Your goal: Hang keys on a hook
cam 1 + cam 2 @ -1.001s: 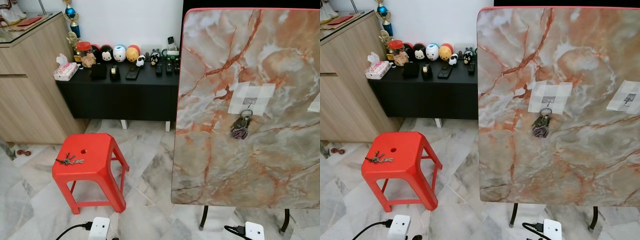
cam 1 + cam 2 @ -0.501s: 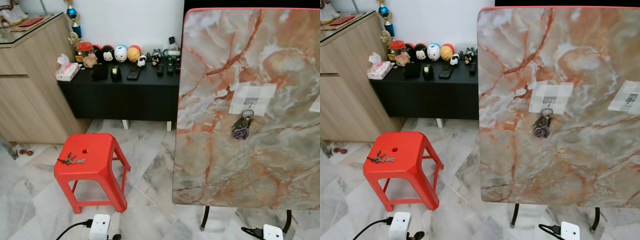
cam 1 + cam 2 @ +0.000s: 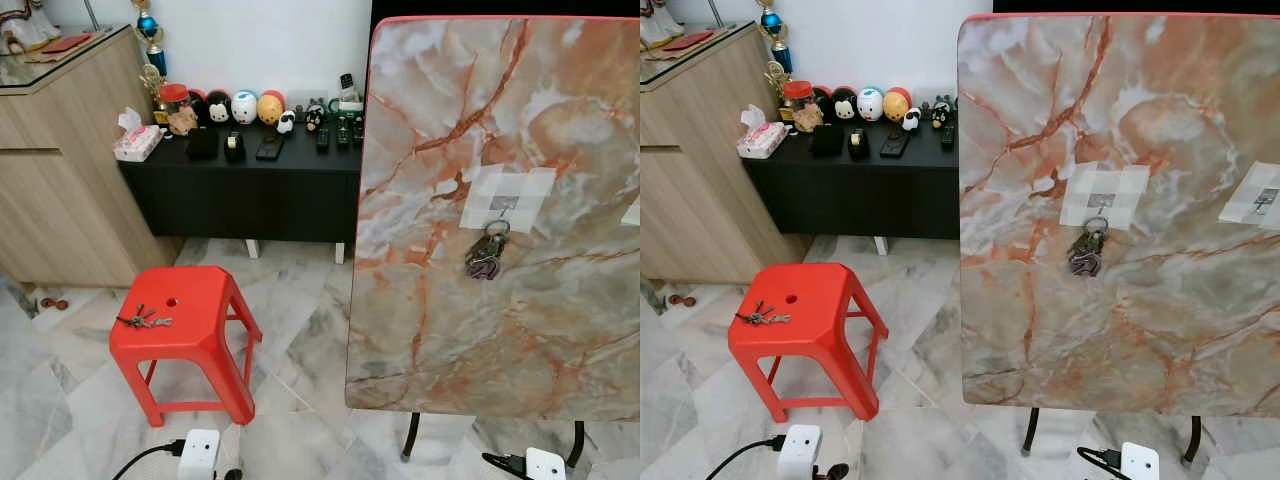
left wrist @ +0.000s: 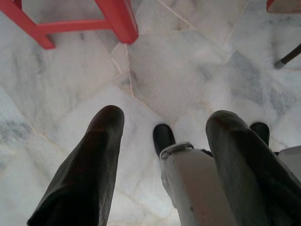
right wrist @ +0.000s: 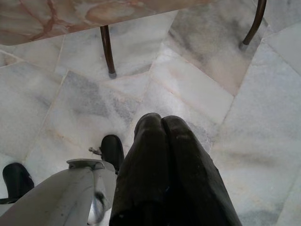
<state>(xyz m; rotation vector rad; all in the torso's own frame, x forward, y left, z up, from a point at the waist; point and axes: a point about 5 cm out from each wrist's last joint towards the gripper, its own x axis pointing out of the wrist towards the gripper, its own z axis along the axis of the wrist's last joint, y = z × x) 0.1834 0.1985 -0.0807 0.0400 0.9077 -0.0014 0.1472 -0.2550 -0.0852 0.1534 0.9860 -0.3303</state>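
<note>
From the head camera I see a small bunch of loose metal keys (image 3: 143, 320) lying on the left part of the seat of a red plastic stool (image 3: 185, 335), which stands on the pale marble floor (image 3: 300, 330) at the near left. To the right, a folded marble-patterned tabletop (image 3: 500, 215) stands upright on dark legs. A small metal hook (image 3: 502, 207) is taped to it with pale tape, and another bunch of keys (image 3: 485, 254) hangs from that hook. A second taped hook (image 3: 1262, 197) sits further right on the same board.

My left gripper (image 4: 162, 129) hangs low over the floor near the stool's red legs, its two black fingers spread wide with nothing between them. My right gripper (image 5: 162, 123) hangs near the tabletop's legs, its fingers pressed together and holding nothing.

At the far side, a low black cabinet (image 3: 250, 185) carries small round figurines.
</note>
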